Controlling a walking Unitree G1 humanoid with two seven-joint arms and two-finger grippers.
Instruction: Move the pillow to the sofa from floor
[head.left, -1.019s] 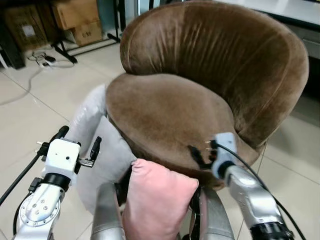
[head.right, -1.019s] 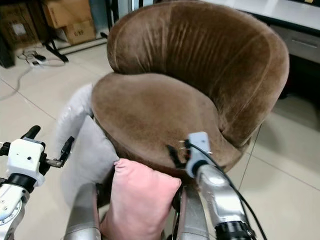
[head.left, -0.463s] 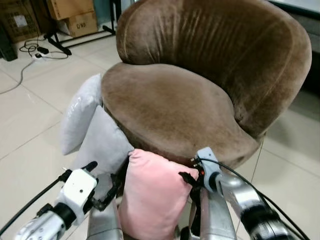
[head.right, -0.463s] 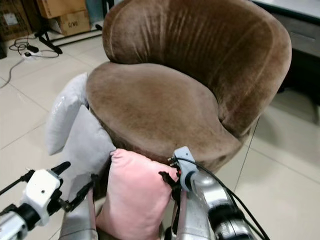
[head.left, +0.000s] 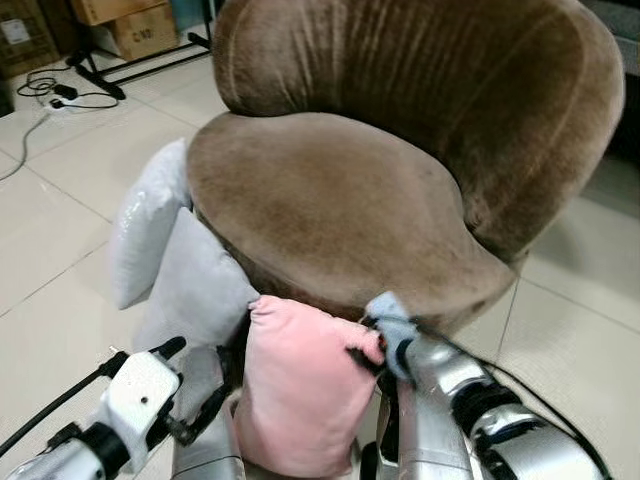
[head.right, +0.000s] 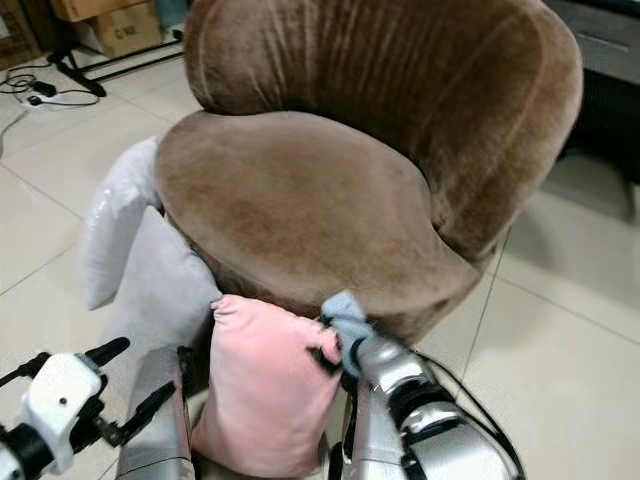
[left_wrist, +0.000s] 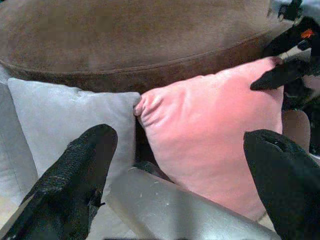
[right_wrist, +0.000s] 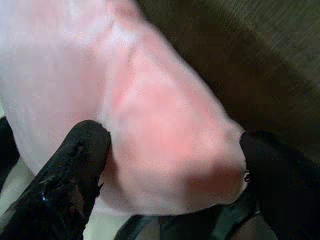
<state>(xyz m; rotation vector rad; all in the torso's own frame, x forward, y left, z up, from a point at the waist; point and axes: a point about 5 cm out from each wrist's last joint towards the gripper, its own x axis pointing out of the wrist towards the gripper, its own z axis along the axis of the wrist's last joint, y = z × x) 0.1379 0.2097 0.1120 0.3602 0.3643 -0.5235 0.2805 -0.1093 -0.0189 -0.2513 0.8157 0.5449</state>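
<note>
A pink pillow (head.left: 300, 385) stands upright on the floor, leaning against the front of the brown velvet armchair (head.left: 340, 215). My right gripper (head.left: 365, 345) is at the pillow's upper right corner. In the right wrist view its two black fingers (right_wrist: 75, 170) stand apart with that pink corner (right_wrist: 165, 125) between them. Low on the left, my left gripper (head.left: 190, 385) is open and a short way off the pillow's left side. The left wrist view shows its spread fingers (left_wrist: 80, 170) facing the pillow (left_wrist: 215, 130).
Two grey pillows (head.left: 150, 225) (head.left: 195, 290) lean on the chair's left side, right beside the pink one. Silver robot limbs (head.left: 205, 440) flank the pillow. Cardboard boxes (head.left: 135, 25) and cables (head.left: 60, 92) lie at the back left. Tiled floor (head.left: 580, 320) spreads to the right.
The camera has tilted down and come closer. My right gripper dropped from the seat's front edge to the pillow's upper right corner. My left gripper sank lower, toward the pillow's left.
</note>
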